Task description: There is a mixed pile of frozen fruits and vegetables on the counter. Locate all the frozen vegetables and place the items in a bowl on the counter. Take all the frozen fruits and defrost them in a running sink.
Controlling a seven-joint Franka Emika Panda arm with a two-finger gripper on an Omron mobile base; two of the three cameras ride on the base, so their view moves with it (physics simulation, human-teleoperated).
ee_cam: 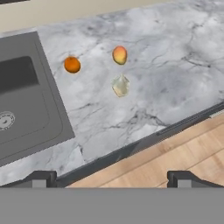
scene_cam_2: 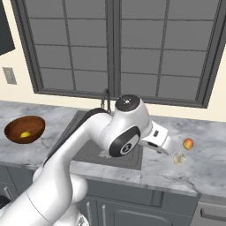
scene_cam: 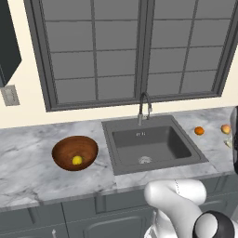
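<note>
Fingers (ee_cam: pixel 112 178) spread full wide, nothing between them, both tips at the bottom of the hand view with bare floor and desk edge past them. Hand hangs off the front edge of the desk (ee_cam: pixel 166 74), looking down and across at the three pieces left there. Nearest ahead is the whitish lump (ee_cam: pixel 120 85), the remaining vegetable, lying flat on the marble just beside the orange-red peach-like ball (ee_cam: pixel 119 55), not touching it as far as I can tell. Orange ball (ee_cam: pixel 72 64) sits apart from those two, near the sink (ee_cam: pixel 26 109) rim. Sink is dry-looking, pale drain visible, faucet (scene_cam: pixel 144 106) curved over the back. Far over on the other side of the sink the brown bowl (scene_cam: pixel 62 149) holds the yellow piece (scene_cam: pixel 77 160), so one vegetable is sorted. Wide-open stance likely set for dropping onto the lump next; risk is knocking the peach ball alongside
</note>
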